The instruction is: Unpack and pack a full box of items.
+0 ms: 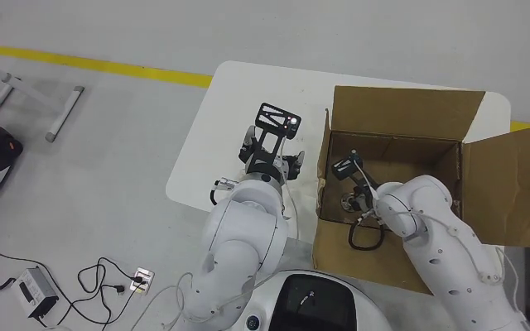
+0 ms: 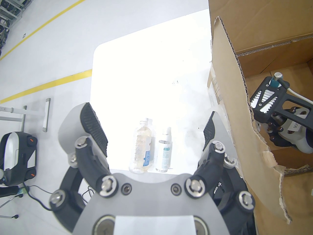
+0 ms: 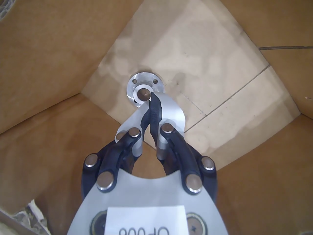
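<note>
The table (image 2: 151, 79) is washed out by strong overhead glare beside the box (image 2: 244, 25), whose interior is dimmer and softly shadowed.

Cut-off code sticker (image 3: 146, 221) on right gripper (image 3: 151, 99), bottle labels (image 2: 146, 156) too small

Left gripper (image 2: 149, 113) fingers apart, right gripper (image 3: 151, 98) fingers together.

Pale grey floor (image 1: 108, 132) all around, and a yellow line (image 1: 108, 66) runs across it behind the white, round-cornered table (image 1: 224, 124). Off to one side lies a metal frame leg (image 1: 62, 112); nearer, black cables (image 1: 99, 285) tangle beside a small box (image 1: 35, 291).
</note>
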